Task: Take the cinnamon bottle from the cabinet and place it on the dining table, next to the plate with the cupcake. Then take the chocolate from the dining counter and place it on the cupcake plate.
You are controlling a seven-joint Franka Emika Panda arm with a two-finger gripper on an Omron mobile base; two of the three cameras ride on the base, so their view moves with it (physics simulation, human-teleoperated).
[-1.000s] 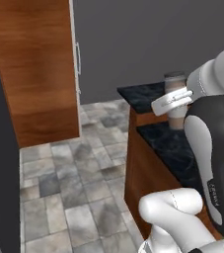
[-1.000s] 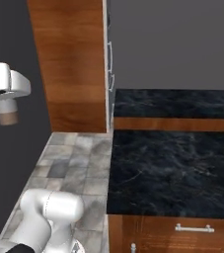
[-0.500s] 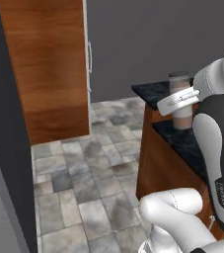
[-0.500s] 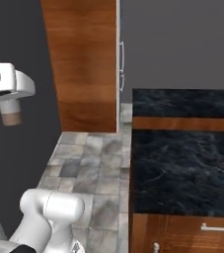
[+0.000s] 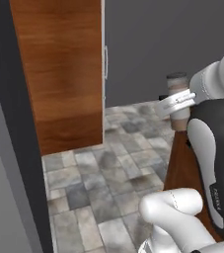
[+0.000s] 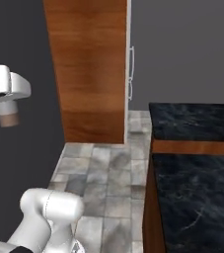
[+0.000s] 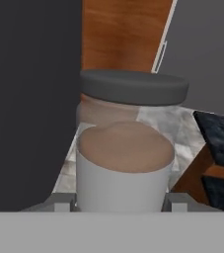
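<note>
i have the bottle (image 7: 125,163) clamped in the gripper (image 5: 178,102), jaws closed on its sides, held up in the air over the floor (image 5: 108,173). in the hand view it sits dead centre, dark lid at 12 o'clock. grey stone tiles run below. a tall wood cabinet (image 6: 91,69) stands at 12 o'clock in the right base view, and a black marble counter (image 6: 195,163) lies at 4 o'clock.
</note>
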